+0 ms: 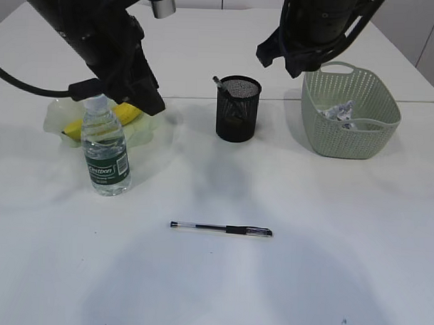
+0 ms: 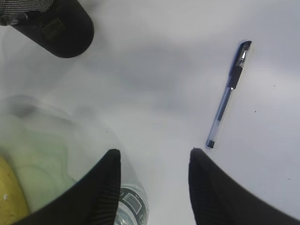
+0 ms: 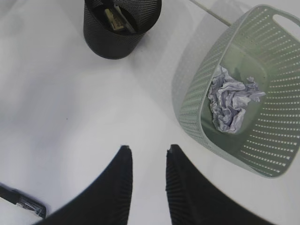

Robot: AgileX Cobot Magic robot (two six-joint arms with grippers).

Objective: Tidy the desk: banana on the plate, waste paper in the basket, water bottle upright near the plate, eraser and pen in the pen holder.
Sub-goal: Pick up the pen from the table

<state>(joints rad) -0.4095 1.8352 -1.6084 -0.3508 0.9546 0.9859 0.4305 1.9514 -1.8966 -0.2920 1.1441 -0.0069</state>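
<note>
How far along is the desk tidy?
Mostly done. Banana on the plate, paper in the basket, bottle upright beside the plate, something already in the holder, likely the eraser. Nothing in hand: both end effectors, left and right, are open and empty. Left: the pen, lying on the table.

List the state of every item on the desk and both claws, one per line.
Water bottle: upright beside the plate.
Banana: on the plate.
Waste paper: in the basket.
Pen: flat on the desk.
Pen holder: upright, something inside.
Left claw: open, empty.
Right claw: open, empty.
</note>
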